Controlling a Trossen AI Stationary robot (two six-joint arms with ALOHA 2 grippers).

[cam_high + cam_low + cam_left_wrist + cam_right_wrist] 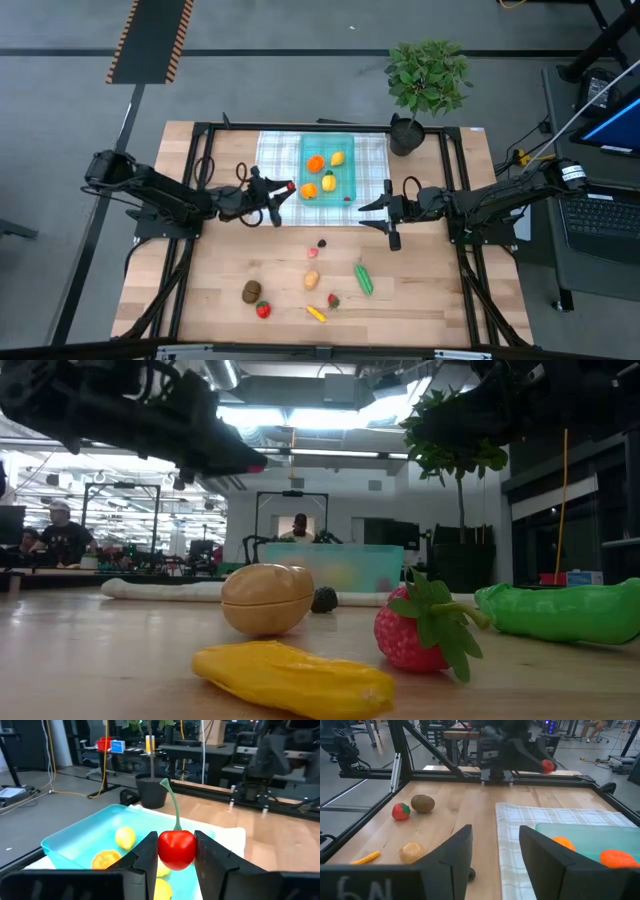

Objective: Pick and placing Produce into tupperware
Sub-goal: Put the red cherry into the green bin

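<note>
Left gripper [289, 187] has its fingers clamped on a cherry [176, 849], just beside the tupperware [327, 197] edge, not dropped yet. Four or so pieces are inside. Right gripper [375, 217] waits, fingers apart, empty. Kiwi [251, 291], strawberry [263, 310], potato [312, 280], cucumber [363, 278] remain on the counter [200, 290].

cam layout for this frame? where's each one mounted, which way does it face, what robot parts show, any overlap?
High: overhead, straight down; both arms, tupperware, checked cloth.
Low: table height, looking across into the room; strawberry close, arms overhead.
Left wrist: on the left arm, facing the tupperware; left gripper clamps a cherry.
Right wrist: on the right arm, facing across the table; right gripper open and empty.
Shared: both wrist views show the cherry.
</note>
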